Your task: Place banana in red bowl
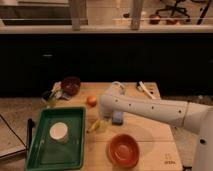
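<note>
The banana (93, 128), small and yellow, lies on the wooden table just right of the green tray. The red bowl (123, 149) sits empty near the table's front edge, to the right of the banana and nearer the front. My white arm reaches in from the right. Its gripper (101, 121) hangs open right over the banana's far end. Whether it touches the fruit I cannot tell.
A green tray (45, 152) holding a white cup (59, 132) fills the front left. A dark maroon bowl (70, 85) and a small green item (51, 97) stand at the back left. An orange fruit (91, 100) and a blue object (117, 118) lie close to the gripper.
</note>
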Controlling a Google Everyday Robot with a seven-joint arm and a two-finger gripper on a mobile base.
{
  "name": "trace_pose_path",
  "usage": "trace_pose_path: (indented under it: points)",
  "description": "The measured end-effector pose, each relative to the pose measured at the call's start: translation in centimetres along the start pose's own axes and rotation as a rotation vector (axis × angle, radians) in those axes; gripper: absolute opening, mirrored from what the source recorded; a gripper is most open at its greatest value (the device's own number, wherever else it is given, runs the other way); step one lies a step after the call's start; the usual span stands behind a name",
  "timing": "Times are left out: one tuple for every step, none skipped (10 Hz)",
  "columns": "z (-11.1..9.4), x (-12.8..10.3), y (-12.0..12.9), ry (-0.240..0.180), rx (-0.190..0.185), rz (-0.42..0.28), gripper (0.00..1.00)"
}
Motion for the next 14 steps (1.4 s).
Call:
trace_pose_path:
  points:
    - [0.3, -0.3, 0.1, -0.003, -0.006, -0.001, 0.8]
    - [0.8, -0.7, 0.1, -0.007, -0.012, -0.002, 0.8]
    - [0.8, -0.8, 0.1, -0.01, -0.015, -0.001, 0.8]
    - [1.0, -0.6, 0.2, -0.014, -0.022, 0.0, 0.8]
    - [1.5, -0.9, 0.4, -0.016, -0.031, -0.003, 0.8]
    - [1.9, -1.2, 0.5, -0.02, -0.038, -0.002, 0.8]
    - [2.2, -0.9, 0.5, -0.02, -0.041, 0.005, 0.8]
    - [2.5, -0.9, 0.6, -0.025, -0.046, 0.007, 0.8]
    - [2.9, -1.1, 0.6, -0.03, -0.052, 0.005, 0.8]
    - [3.2, -0.9, 0.6, -0.035, -0.058, 0.007, 0.8]
    - [3.6, -0.6, 0.7, -0.04, -0.065, 0.009, 0.8]
    - [4.2, -0.7, 0.7, -0.047, -0.072, 0.007, 0.8]
    - [4.5, -0.6, 0.8, -0.053, -0.077, 0.006, 0.8]
    - [4.8, -0.5, 0.8, -0.059, -0.081, 0.007, 0.8]
